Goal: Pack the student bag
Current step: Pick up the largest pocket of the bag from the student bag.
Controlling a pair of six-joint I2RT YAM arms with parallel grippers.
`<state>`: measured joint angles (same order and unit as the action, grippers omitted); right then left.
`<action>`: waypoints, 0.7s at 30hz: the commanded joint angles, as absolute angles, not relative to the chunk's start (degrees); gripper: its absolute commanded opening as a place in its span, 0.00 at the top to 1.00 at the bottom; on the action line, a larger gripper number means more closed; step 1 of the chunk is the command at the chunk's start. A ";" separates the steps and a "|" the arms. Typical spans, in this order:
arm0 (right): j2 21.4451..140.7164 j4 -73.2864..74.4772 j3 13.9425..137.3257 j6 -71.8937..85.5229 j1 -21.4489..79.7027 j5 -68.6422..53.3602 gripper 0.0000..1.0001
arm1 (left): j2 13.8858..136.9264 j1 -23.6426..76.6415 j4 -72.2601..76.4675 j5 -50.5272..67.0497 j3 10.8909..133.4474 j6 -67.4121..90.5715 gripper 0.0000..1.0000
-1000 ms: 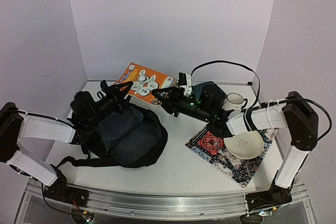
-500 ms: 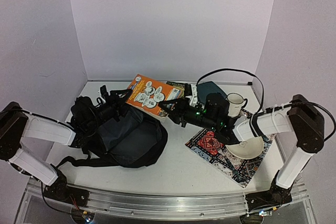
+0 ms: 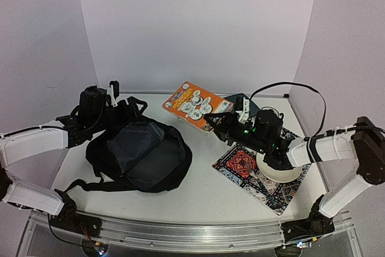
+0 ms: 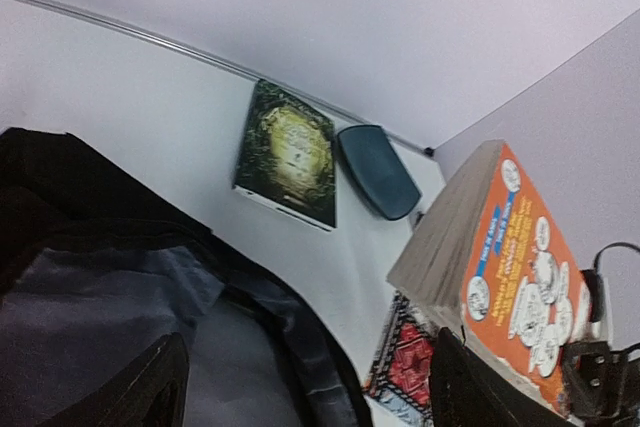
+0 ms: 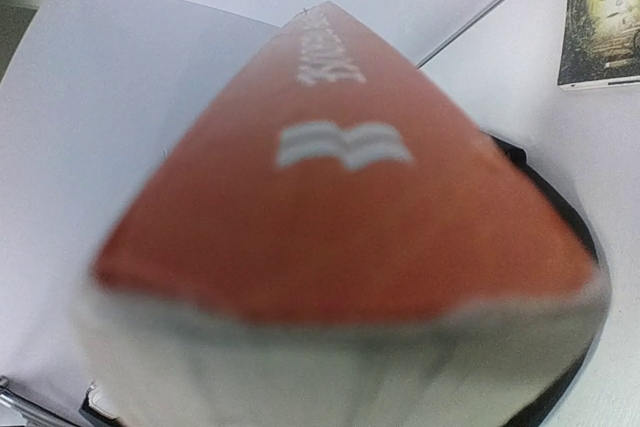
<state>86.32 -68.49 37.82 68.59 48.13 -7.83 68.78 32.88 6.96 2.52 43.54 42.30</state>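
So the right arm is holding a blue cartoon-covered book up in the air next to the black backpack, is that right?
Not quite: the colour is wrong. The top view shows the right gripper holding an orange book, not a blue one, up in the air next to the black backpack.
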 commanded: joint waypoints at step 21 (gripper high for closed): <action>75.00 -66.61 34.07 64.87 47.51 -2.48 1.00 | 92.86 48.96 -36.75 -26.41 64.05 15.74 0.17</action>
